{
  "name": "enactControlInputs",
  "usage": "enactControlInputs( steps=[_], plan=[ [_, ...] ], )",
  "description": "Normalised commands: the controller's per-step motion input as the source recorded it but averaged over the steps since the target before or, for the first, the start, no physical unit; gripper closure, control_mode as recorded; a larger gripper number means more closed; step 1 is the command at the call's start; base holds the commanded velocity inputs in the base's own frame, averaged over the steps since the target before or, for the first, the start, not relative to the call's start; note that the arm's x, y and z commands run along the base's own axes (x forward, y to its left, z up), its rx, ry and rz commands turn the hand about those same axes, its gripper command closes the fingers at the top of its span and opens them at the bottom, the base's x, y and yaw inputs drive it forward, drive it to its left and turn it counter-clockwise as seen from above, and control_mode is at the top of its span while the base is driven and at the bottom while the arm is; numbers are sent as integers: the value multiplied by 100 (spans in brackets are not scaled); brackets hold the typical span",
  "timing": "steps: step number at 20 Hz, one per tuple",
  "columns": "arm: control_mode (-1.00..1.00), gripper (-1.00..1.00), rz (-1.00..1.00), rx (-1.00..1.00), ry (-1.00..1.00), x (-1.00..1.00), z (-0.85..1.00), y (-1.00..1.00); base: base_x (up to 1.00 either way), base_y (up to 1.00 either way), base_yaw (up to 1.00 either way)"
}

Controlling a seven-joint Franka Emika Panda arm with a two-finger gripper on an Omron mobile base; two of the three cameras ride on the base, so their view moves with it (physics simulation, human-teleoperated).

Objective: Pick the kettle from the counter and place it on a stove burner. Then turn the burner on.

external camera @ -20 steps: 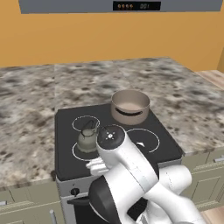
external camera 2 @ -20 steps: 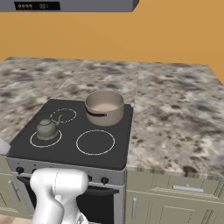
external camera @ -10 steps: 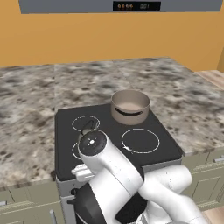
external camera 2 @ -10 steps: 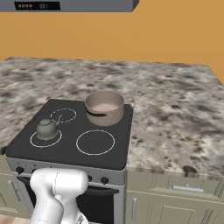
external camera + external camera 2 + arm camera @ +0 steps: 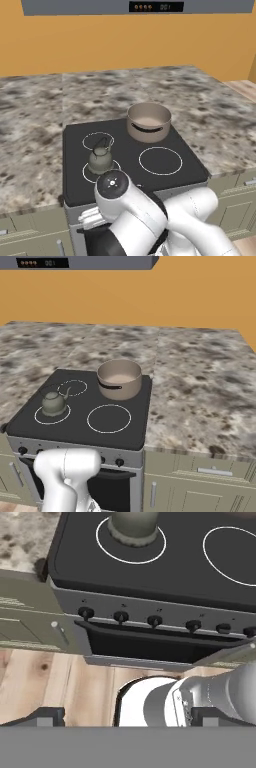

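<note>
kettle point(image 5: 100, 159) on stove burner point(image 5: 86, 174) (front left), end effector point(image 5: 127, 716) open

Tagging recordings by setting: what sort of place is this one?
A home-style kitchen, rendered rather than real: a black glass cooktop with an oven and knobs below, speckled stone counter on beige cabinets, a kettle.

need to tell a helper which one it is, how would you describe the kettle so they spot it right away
Find the black glass cooktop set in the speckled stone counter. On its front left white ring sits the kettle: small, squat, grey-green, with a thin arched wire handle, unlike the bigger tan pot behind.
</note>
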Motion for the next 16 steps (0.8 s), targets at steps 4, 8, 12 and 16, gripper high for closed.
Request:
enactControlInputs(
  steps=[4,8,12,16],
  plan=[
    [-100,-100,28,9,-4,-34,-76,0,0,0,0],
    [-100,-100,30,3,-9,-15,-80,11,0,0,0],
    [-100,-100,33,1,-17,-3,-98,13,0,0,0],
    [-100,-100,29,19,-32,0,-97,0,0,0,0]
  ],
)
